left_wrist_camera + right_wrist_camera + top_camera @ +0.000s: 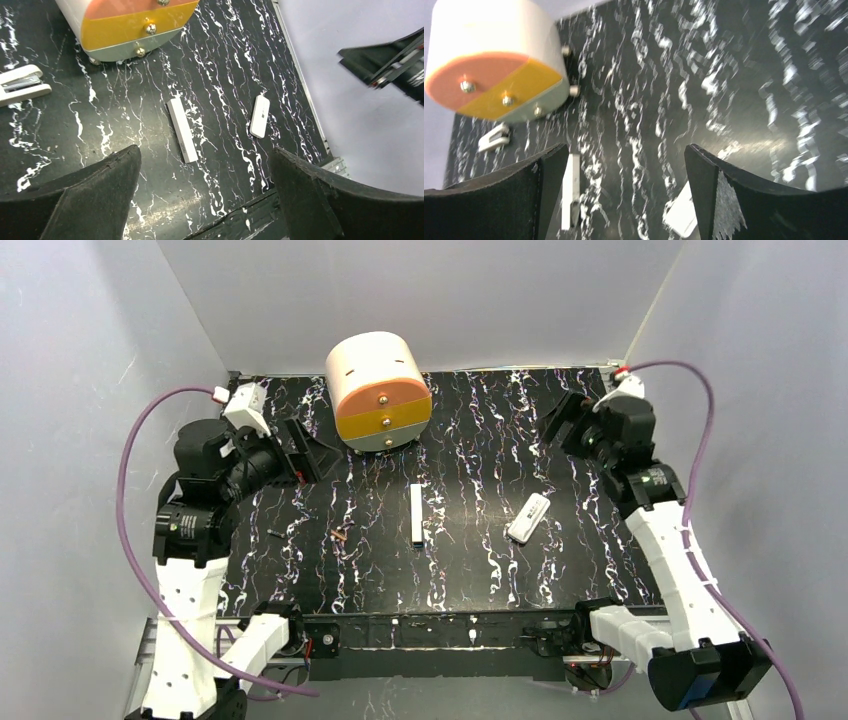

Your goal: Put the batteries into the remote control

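The left gripper (205,150) and right gripper (626,147) gape wide, empty. Nothing looks loaded yet: the remote (528,517) lies right of centre on the worktop (570,570), batteries (340,534) loose left of centre, well apart.

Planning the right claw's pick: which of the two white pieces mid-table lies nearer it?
The remote control: shorter, wider, rounded ends, lying slanted on the right. The long narrow white bar lies left of it, nearer mid-table.
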`<action>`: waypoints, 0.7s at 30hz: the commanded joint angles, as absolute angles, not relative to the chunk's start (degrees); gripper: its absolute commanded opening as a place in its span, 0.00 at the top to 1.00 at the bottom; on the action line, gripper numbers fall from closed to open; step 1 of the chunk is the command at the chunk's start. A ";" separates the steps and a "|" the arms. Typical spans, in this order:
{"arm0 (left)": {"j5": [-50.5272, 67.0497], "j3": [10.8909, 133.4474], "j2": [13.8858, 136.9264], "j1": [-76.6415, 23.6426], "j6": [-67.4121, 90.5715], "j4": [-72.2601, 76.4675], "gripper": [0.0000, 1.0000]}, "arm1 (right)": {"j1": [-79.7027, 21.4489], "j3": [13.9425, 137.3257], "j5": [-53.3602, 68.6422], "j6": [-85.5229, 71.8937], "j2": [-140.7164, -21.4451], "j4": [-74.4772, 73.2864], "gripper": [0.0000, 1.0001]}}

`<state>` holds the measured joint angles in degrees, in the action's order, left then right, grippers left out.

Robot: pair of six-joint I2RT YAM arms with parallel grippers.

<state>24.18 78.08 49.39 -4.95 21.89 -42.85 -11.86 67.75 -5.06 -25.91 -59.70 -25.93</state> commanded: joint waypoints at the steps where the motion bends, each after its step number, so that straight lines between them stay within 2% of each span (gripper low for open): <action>1: 31.09 73.98 49.41 -4.81 23.83 -37.04 0.01 | -11.68 57.08 10.62 -32.56 -58.58 -15.27 0.06; 3: 32.71 69.87 48.87 -4.75 25.36 -33.63 0.01 | -11.68 54.57 15.32 -31.74 -60.63 -15.81 0.07; 5: 34.09 65.09 48.17 -4.80 26.85 -28.47 0.02 | -11.80 52.53 14.20 -31.47 -62.54 -17.01 0.07; 11: 36.07 55.56 50.10 -5.01 31.76 -20.07 0.02 | -12.70 50.33 -5.24 -27.34 -65.61 -23.93 0.06; 14: 34.84 52.34 51.52 -5.46 32.85 -16.97 0.02 | -14.64 53.04 -14.81 -26.07 -70.82 -30.94 0.05; 21: 33.50 47.57 54.08 -6.71 33.49 -11.46 0.02 | -23.61 51.96 -22.15 -32.47 -79.85 -33.71 0.01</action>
